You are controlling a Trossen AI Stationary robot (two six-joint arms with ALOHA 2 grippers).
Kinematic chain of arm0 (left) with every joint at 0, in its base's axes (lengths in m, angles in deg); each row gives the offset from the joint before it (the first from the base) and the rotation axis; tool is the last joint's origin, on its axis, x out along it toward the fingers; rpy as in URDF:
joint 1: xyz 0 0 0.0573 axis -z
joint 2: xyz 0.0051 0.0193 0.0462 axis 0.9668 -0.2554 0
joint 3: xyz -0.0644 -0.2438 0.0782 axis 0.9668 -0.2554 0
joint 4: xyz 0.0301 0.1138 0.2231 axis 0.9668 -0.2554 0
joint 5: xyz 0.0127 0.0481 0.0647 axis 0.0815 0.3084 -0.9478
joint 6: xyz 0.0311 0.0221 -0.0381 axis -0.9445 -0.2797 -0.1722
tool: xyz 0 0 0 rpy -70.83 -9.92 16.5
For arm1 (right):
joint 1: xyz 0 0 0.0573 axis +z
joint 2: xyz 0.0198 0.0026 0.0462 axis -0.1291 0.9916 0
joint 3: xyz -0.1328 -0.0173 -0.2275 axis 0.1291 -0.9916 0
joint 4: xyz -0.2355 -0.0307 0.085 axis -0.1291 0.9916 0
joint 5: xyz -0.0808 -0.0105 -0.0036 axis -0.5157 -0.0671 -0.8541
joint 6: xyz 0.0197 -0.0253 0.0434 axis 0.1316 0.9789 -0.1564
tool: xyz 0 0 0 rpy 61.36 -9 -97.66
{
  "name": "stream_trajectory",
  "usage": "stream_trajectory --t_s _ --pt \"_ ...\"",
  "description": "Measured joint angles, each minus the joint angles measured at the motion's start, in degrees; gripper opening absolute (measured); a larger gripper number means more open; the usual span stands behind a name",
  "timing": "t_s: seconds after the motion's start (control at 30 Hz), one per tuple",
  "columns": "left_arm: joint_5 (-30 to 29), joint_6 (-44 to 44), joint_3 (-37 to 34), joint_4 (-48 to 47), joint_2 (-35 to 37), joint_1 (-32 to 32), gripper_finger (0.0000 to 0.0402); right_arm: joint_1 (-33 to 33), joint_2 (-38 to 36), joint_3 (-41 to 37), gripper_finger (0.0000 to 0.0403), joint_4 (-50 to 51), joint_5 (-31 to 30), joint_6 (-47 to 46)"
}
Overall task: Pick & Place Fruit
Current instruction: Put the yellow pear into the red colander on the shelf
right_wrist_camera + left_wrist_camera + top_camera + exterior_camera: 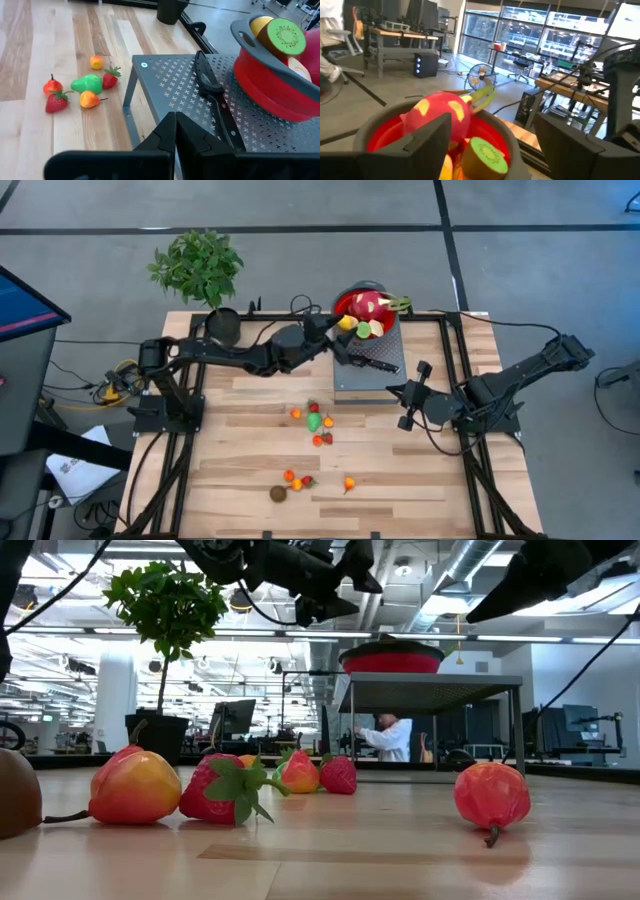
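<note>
Your left gripper point(338, 340) hangs with fingers spread just above the round red bowl with a grey rim point(375, 130) on the perforated grey metal stand point(165, 75). In the bowl lies the pink-red dragon fruit with yellow patches and green tips point(437, 112), beside a green-faced kiwi half point(484, 156). Your right gripper point(175, 125), fingers pressed together, waits at the stand's edge near the black-handled knife point(210, 92). Small red, orange and green toy fruits point(315, 421) lie scattered on the wooden table point(240, 460).
</note>
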State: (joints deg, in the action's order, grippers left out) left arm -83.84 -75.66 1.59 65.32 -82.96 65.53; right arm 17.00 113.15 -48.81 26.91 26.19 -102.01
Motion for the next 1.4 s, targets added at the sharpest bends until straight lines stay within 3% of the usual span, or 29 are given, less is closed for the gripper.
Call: stream_trajectory --t_s 0.3,0.53,1.17,1.4 --pt "0.02 0.0 -1.42 0.51 0.86 0.74 0.0174 -0.01 0.0 0.0 0.0 -0.05 0.0 -0.02" --pt "0.01 0.01 -1.44 0.57 0.86 0.74 0.013 -0.01 0.0 0.0 0.0 -0.08 0.0 -0.02" --pt "0.13 1.7 -1.44 0.56 0.86 0.74 0.0117 -0.06 0.0 0.0 0.0 -1.26 0.0 -0.07" --pt "7.22 1.72 -1.44 1.4 0.86 1.18 0.0117 -0.06 0.0 0.0 0.0 -1.26 0.0 -3.76"
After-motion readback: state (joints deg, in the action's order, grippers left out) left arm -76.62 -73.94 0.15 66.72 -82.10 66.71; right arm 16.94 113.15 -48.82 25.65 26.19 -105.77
